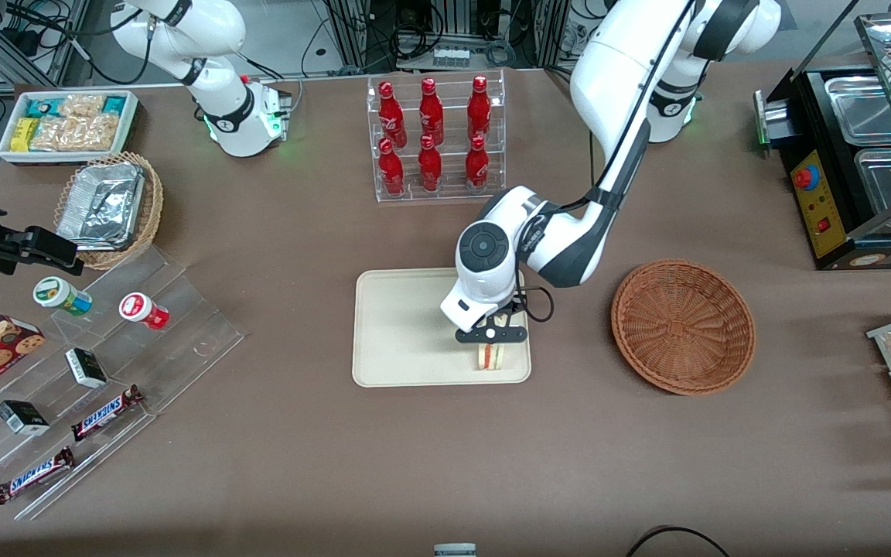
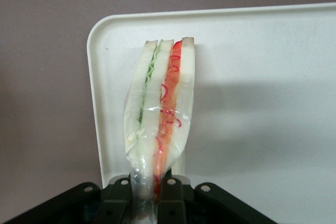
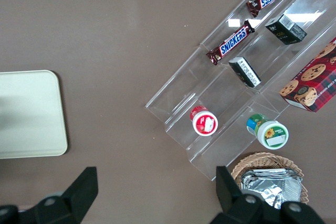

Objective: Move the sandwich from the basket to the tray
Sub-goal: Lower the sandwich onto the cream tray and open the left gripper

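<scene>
Now, line by line, we note what we see.

Gripper: we find the gripper (image 1: 491,334) of the working arm low over the tray's corner that lies nearest the front camera and nearest the basket; its jaws are closed tight on the sandwich, pinching one narrow end of it.

Sandwich: we see the sandwich (image 1: 491,356) hanging from the black fingers (image 2: 119,195), its striped edge facing the front camera. In the wrist view the sandwich (image 2: 160,108) shows white bread with a green stripe and a red stripe under clear wrap; we cannot tell whether its free end touches the tray.

Tray: we see the cream tray (image 1: 407,325) flat on the brown table, its rounded corner and low rim (image 2: 97,87) just beside the sandwich.

Basket: we place the reddish-brown wicker basket (image 1: 682,325) near the tray, toward the working arm's end of the table, with nothing in it.

Bottle rack: we note a clear rack of red bottles (image 1: 435,139) farther from the front camera than the tray.
</scene>
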You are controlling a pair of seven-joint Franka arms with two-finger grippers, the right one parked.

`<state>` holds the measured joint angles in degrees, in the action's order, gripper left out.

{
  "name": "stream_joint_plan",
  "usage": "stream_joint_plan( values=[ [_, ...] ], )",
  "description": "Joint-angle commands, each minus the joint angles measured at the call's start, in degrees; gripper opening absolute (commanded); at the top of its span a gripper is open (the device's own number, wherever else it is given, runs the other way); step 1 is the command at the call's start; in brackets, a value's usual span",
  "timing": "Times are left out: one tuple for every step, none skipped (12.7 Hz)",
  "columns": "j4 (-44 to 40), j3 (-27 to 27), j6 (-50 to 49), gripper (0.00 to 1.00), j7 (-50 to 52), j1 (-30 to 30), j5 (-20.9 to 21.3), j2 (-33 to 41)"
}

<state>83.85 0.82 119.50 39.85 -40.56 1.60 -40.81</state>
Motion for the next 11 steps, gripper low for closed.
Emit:
stream_joint_plan(
  values=[
    [-1.94, 0.33, -0.59, 0.00, 0.58, -1.10, -0.72, -1.38],
    [-1.85, 0.33, -0.24, 0.00, 0.58, -1.10, -0.72, -1.38],
    [-1.94, 0.15, -0.15, 0.00, 0.58, -1.10, -0.72, -1.55],
    [-1.85, -0.02, -0.15, 0.00, 0.58, -1.10, -0.72, -1.64],
    [-1.85, -0.03, 0.20, 0.00, 0.49, -1.10, -0.72, -1.73],
    [-1.94, -0.03, 0.55, 0.20, 0.40, -1.10, -0.72, -1.82],
    [-1.94, -0.03, 0.82, 0.38, 0.40, -1.10, -0.72, -1.91],
    [-1.94, -0.03, 0.82, 0.74, 0.14, -1.10, -0.72, -1.91],
    [-1.94, -0.03, 1.17, 1.00, 0.48, -1.10, -0.72, -1.82],
    [-2.03, -0.03, 1.17, 1.00, 0.40, -1.10, -0.72, -1.73],
    [-2.55, -0.03, 1.08, 1.00, 0.40, -1.10, -0.63, -1.73]
  ],
)
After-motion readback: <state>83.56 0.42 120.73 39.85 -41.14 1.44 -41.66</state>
